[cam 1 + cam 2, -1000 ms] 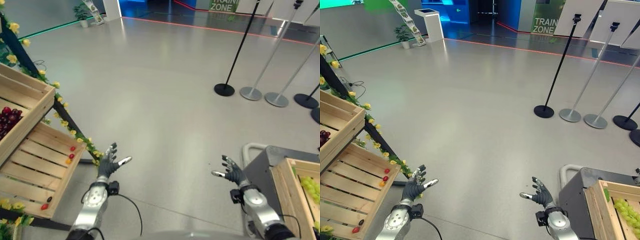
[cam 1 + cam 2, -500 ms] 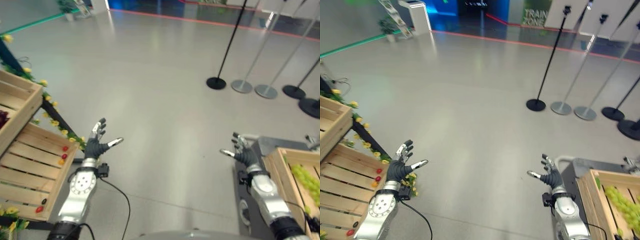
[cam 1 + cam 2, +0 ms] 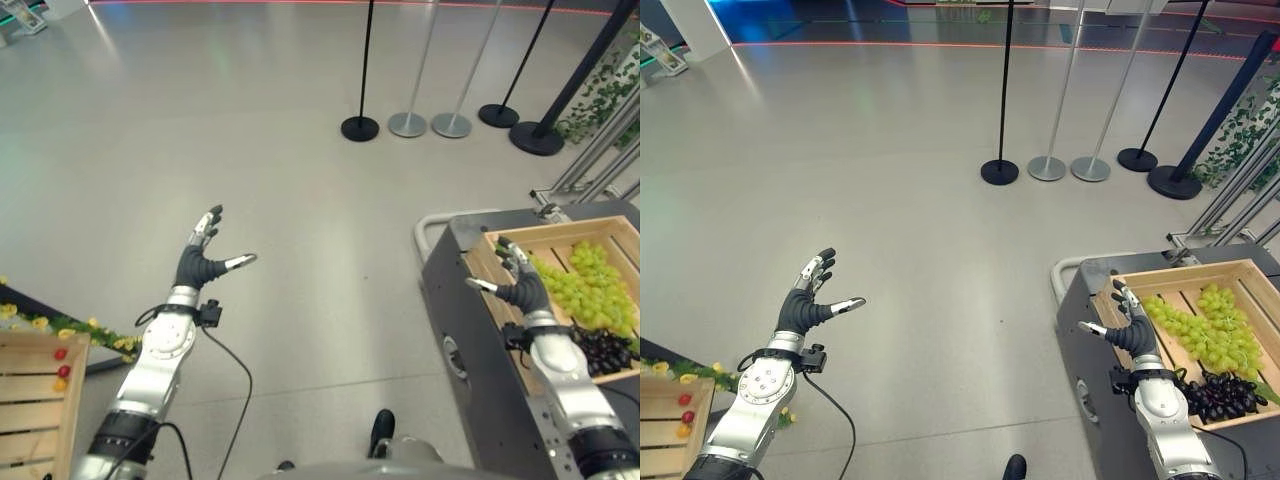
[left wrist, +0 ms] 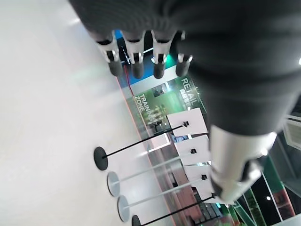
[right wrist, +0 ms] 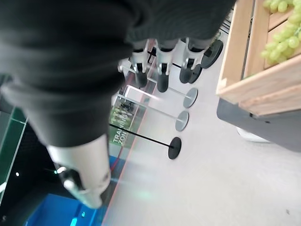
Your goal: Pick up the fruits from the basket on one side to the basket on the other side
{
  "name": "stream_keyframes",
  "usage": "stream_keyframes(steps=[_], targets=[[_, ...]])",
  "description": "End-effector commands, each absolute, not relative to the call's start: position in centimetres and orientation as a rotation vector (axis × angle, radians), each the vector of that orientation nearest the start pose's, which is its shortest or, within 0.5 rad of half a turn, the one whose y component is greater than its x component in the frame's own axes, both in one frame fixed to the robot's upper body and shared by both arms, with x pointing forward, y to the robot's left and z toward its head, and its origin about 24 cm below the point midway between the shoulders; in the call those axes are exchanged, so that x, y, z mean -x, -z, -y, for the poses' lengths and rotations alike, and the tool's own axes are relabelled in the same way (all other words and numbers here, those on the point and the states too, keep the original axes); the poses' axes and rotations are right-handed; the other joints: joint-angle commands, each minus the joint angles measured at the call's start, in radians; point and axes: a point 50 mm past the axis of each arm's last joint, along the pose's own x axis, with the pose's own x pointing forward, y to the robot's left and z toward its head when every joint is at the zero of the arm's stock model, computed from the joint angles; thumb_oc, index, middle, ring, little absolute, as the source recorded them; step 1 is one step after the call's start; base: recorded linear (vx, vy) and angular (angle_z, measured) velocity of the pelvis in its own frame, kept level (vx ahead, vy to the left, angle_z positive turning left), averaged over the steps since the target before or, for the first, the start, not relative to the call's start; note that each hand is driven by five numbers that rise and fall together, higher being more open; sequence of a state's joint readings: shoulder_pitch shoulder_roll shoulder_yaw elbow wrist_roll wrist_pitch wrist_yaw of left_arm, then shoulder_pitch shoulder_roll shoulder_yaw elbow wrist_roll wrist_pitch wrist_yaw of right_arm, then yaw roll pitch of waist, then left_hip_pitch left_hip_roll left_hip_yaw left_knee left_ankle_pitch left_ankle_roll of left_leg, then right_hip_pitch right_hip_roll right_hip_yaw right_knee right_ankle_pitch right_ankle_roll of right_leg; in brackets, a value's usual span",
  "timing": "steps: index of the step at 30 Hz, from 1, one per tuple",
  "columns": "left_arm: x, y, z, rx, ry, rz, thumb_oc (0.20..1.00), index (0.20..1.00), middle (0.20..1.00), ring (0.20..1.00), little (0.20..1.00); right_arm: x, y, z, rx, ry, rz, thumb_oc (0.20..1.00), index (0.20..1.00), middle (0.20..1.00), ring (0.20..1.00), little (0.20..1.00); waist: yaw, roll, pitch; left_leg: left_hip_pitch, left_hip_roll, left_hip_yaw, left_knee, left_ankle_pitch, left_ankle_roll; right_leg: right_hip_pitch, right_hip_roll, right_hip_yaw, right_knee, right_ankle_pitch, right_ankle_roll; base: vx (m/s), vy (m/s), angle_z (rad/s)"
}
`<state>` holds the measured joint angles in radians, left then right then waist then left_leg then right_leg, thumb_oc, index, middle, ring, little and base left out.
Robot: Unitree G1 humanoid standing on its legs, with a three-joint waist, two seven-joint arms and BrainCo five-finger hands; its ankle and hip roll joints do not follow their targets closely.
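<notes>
Both hands are open and empty, fingers spread. The left hand [image 3: 203,262] hangs over bare floor [image 3: 200,120]; the right hand [image 3: 520,287] hovers at the near-left corner of the crate [image 3: 1130,285], a pale slatted wooden box set on a dark grey cart [image 3: 470,330]. Inside lie the green grapes [image 3: 585,290] — a loose heap of pale yellow-green bunches across the middle — and just beside them, toward the near edge, a cluster of black grapes [image 3: 605,350], glossy and small. At the lower left a corner of a second crate [image 3: 30,400] shows, with small red and orange fruits [image 3: 60,368] on its slats. Stanchions [image 3: 360,128] stand far back.
</notes>
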<state>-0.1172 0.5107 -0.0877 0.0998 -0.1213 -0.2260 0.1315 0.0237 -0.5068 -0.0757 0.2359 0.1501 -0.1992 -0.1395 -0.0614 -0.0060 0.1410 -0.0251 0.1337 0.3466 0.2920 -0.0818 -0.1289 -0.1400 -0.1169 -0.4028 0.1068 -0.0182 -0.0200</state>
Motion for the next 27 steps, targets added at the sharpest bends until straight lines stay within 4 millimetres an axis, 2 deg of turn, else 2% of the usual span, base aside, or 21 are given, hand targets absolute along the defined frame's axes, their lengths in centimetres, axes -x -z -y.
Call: stream_keyframes(steps=[1,3,4,5,6,7,8,9,10,11,12,14,16,17,18,21,22,23,24,25,27], targets=[[-27.8,-12.0,-21.3,-0.392,0.038,0.392,1.000,1.000,1.000,1.000,1.000,-25.0,-8.5,28.4,0.356,0.247,0.198,1.000,1.000,1.000,1.000,1.000,-0.001,-0.042,-0.004,-0.035,-0.035,-0.073,0.250,0.129,-0.044,0.087,0.048,0.072,-0.083,0.038,0.064,0.13,-0.128,-0.52],[-27.9,-12.3,-21.1,-0.403,0.044,0.403,1.000,1.000,1.000,1.000,1.000,-24.9,-8.6,28.5,0.359,0.248,0.200,1.000,1.000,1.000,1.000,1.000,-0.001,-0.047,-0.001,-0.064,-0.044,-0.102,0.235,0.137,-0.034,0.090,0.045,0.082,-0.089,0.037,0.063,0.11,-0.022,-0.76],[-27.9,-12.5,-20.8,-0.431,0.056,0.414,1.000,1.000,1.000,1.000,1.000,-24.8,-8.4,28.6,0.369,0.248,0.188,1.000,1.000,1.000,1.000,1.000,0.011,-0.045,0.006,-0.116,-0.066,-0.173,0.185,0.102,-0.001,0.103,0.051,0.116,-0.088,0.028,0.071,0.10,0.028,-0.67],[-27.9,-12.5,-20.8,-0.431,0.056,0.414,1.000,1.000,1.000,1.000,1.000,-24.8,-8.4,28.6,0.369,0.248,0.188,1.000,1.000,1.000,1.000,1.000,0.011,-0.045,0.006,-0.116,-0.066,-0.173,0.185,0.102,-0.001,0.103,0.051,0.116,-0.088,0.028,0.071,0.22,0.129,-0.66],[-27.7,-12.8,-20.9,-0.446,0.060,0.433,1.000,1.000,1.000,1.000,1.000,-25.0,-8.4,28.4,0.373,0.237,0.190,1.000,1.000,1.000,1.000,1.000,0.019,-0.051,0.000,-0.144,-0.054,-0.231,0.066,0.080,0.032,0.105,0.047,0.159,-0.085,0.023,0.087,0.22,0.192,-0.42],[-27.6,-12.7,-21.0,-0.452,0.058,0.429,1.000,1.000,1.000,1.000,1.000,-25.2,-8.3,28.2,0.383,0.231,0.184,1.000,1.000,1.000,1.000,1.000,0.030,-0.049,-0.001,-0.147,-0.027,-0.270,-0.044,0.076,0.039,0.115,0.048,0.192,-0.082,0.010,0.097,0.26,0.235,-0.63],[-27.5,-12.6,-20.9,-0.456,0.063,0.429,1.000,1.000,1.000,1.000,1.000,-25.3,-8.3,28.1,0.386,0.223,0.185,1.000,1.000,1.000,1.000,1.000,0.035,-0.047,-0.003,-0.147,-0.019,-0.298,-0.106,0.095,0.042,0.114,0.049,0.209,-0.082,0.011,0.102,0.24,0.206,-1.07],[-27.5,-12.7,-20.9,-0.483,0.058,0.435,1.000,1.000,1.000,1.000,1.000,-25.6,-8.2,27.6,0.388,0.204,0.187,1.000,1.000,1.000,1.000,1.000,0.057,-0.038,0.001,-0.149,-0.014,-0.363,-0.193,0.152,0.031,0.128,0.059,0.245,-0.086,-0.002,0.107,0.18,0.163,-1.20],[-27.4,-12.9,-20.9,-0.491,0.060,0.447,1.000,1.000,1.000,1.000,1.000,-25.8,-8.4,27.4,0.395,0.194,0.195,1.000,1.000,1.000,1.000,1.000,0.066,-0.031,0.002,-0.159,-0.011,-0.408,-0.233,0.183,0.020,0.131,0.064,0.271,-0.090,0.000,0.110,0.14,0.114,-1.15],[-27.3,-12.9,-20.9,-0.491,0.059,0.447,1.000,1.000,1.000,1.000,1.000,-25.9,-8.4,27.3,0.396,0.193,0.195,1.000,1.000,1.000,1.000,1.000,0.066,-0.030,0.002,-0.151,-0.008,-0.406,-0.250,0.192,0.018,0.130,0.065,0.273,-0.091,0.001,0.108,0.14,0.170,-1.08],[-27.2,-13.0,-20.8,-0.501,0.063,0.456,1.000,1.000,1.000,1.000,1.000,-26.2,-8.8,27.2,0.420,0.176,0.203,1.000,1.000,1.000,1.000,1.000,0.054,-0.018,-0.009,-0.126,-0.003,-0.410,-0.285,0.183,0.009,0.137,0.063,0.309,-0.096,-0.007,0.119,0.17,0.210,-1.16],[-27.2,-12.9,-20.8,-0.503,0.063,0.452,1.000,1.000,1.000,1.000,1.000,-26.2,-8.6,27.0,0.417,0.167,0.195,1.000,1.000,1.000,1.000,1.000,0.059,-0.015,-0.018,-0.095,-0.007,-0.383,-0.305,0.172,0.014,0.138,0.059,0.328,-0.093,-0.004,0.126,0.16,0.261,-1.13],[-27.4,-12.8,-20.4,-0.511,0.075,0.453,1.000,1.000,1.000,1.000,1.000,-26.3,-8.3,27.0,0.414,0.166,0.178,1.000,1.000,1.000,1.000,1.000,0.044,-0.018,-0.030,-0.071,-0.022,-0.334,-0.326,0.165,0.026,0.121,0.033,0.348,-0.089,0.009,0.148,0.12,0.331,-1.03],[-27.3,-12.8,-20.5,-0.513,0.081,0.451,1.000,1.000,1.000,1.000,1.000,-26.3,-8.0,27.1,0.412,0.180,0.166,1.000,1.000,1.000,1.000,1.000,0.034,-0.026,-0.039,-0.051,-0.051,-0.301,-0.343,0.151,0.053,0.104,0.009,0.377,-0.083,0.024,0.172,0.11,0.309,-1.01],[-27.1,-12.9,-20.7,-0.516,0.072,0.449,1.000,1.000,1.000,1.000,1.000,-26.1,-7.7,27.2,0.387,0.202,0.157,1.000,1.000,1.000,1.000,1.000,0.037,-0.034,-0.042,-0.036,-0.059,-0.269,-0.358,0.148,0.065,0.089,-0.002,0.394,-0.071,0.028,0.184,0.11,0.382,-0.81],[-27.2,-12.9,-20.8,-0.531,0.069,0.445,1.000,1.000,1.000,1.000,1.000,-26.0,-7.0,27.3,0.362,0.234,0.134,1.000,1.000,1.000,1.000,1.000,0.043,-0.045,-0.035,-0.028,-0.073,-0.230,-0.367,0.135,0.093,0.037,-0.017,0.393,-0.010,0.029,0.210,-0.01,0.213,-0.61],[-27.2,-13.3,-20.9,-0.584,0.065,0.455,1.000,1.000,1.000,1.000,1.000,-26.3,-7.0,26.8,0.370,0.237,0.138,1.000,1.000,1.000,1.000,1.000,0.054,-0.059,-0.013,-0.013,-0.078,-0.186,-0.363,0.113,0.099,-0.035,-0.042,0.314,0.066,0.070,0.232,-0.05,0.123,-0.92],[-27.2,-13.3,-20.9,-0.585,0.064,0.457,1.000,1.000,1.000,1.000,1.000,-26.3,-7.0,26.7,0.369,0.237,0.140,1.000,1.000,1.000,1.000,1.000,0.058,-0.062,-0.015,-0.021,-0.078,-0.182,-0.361,0.118,0.100,-0.044,-0.042,0.319,0.067,0.076,0.231,-0.09,0.180,-1.27],[-27.1,-13.8,-21.2,-0.619,0.057,0.473,1.000,1.000,1.000,1.000,1.000,-26.8,-7.2,26.3,0.364,0.240,0.152,1.000,1.000,1.000,1.000,1.000,0.100,-0.071,-0.006,-0.012,-0.078,-0.118,-0.351,0.099,0.096,-0.054,-0.120,0.108,0.037,0.121,0.216,-0.06,0.063,-1.07],[-27.1,-13.8,-21.3,-0.620,0.057,0.473,1.000,1.000,1.000,1.000,1.000,-26.8,-7.2,26.3,0.364,0.241,0.152,1.000,1.000,1.000,1.000,1.000,0.095,-0.071,-0.007,-0.013,-0.078,-0.122,-0.350,0.099,0.097,-0.049,-0.120,0.101,0.031,0.124,0.216,0.05,0.058,-0.98],[-27.0,-13.6,-21.5,-0.627,0.053,0.467,1.000,1.000,1.000,1.000,1.000,-26.2,-6.6,27.0,0.406,0.262,0.122,1.000,1.000,1.000,1.000,1.000,0.067,-0.070,-0.010,-0.009,-0.084,-0.129,-0.324,0.082,0.095,-0.025,-0.090,0.158,-0.013,0.115,0.212,0.14,0.007,-0.47]])
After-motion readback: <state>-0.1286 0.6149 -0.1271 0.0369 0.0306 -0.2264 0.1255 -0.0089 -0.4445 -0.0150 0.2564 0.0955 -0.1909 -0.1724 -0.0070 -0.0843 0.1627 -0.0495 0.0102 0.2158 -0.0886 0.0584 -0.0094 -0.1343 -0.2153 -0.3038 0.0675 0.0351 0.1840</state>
